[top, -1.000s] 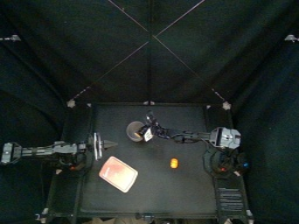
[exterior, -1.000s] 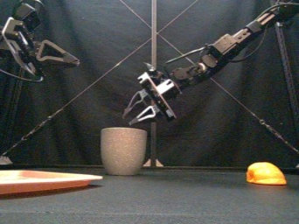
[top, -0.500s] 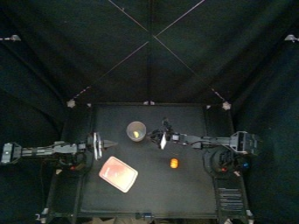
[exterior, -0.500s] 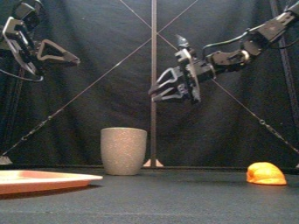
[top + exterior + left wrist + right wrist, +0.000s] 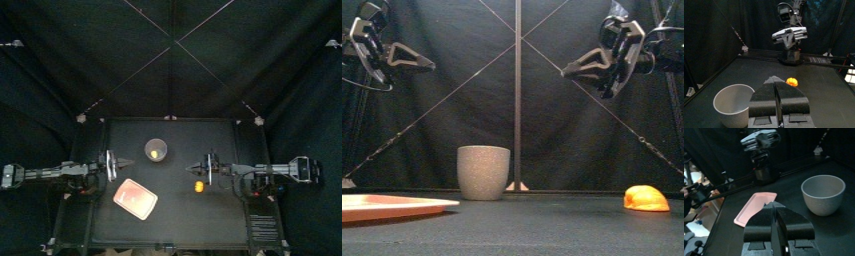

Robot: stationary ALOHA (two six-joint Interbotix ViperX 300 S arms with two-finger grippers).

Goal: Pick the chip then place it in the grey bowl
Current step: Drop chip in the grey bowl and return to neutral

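Observation:
The tall grey speckled cup [image 5: 158, 150] [image 5: 484, 172] stands upright at the table's middle back, with a small yellow piece [image 5: 159, 154] showing inside it. My right gripper [image 5: 206, 168] [image 5: 587, 66] [image 5: 773, 205] hangs high and to the right of the cup, its jaws shut on nothing. An orange rounded toy [image 5: 199, 186] [image 5: 647, 198] [image 5: 791, 81] lies on the table just in front of that gripper. At the left, my left gripper [image 5: 115, 165] [image 5: 416, 60] [image 5: 777, 86] rests raised, jaws together and empty. The cup [image 5: 734, 103] [image 5: 823, 193] shows in both wrist views.
A flat pink tray [image 5: 135, 197] [image 5: 389, 206] [image 5: 753, 208] lies at the front left, with nothing on it. Bare tabletop lies between the tray, the cup and the orange toy.
The right gripper has pulled back to the right from above the cup and its jaws have come together. The left arm has not moved.

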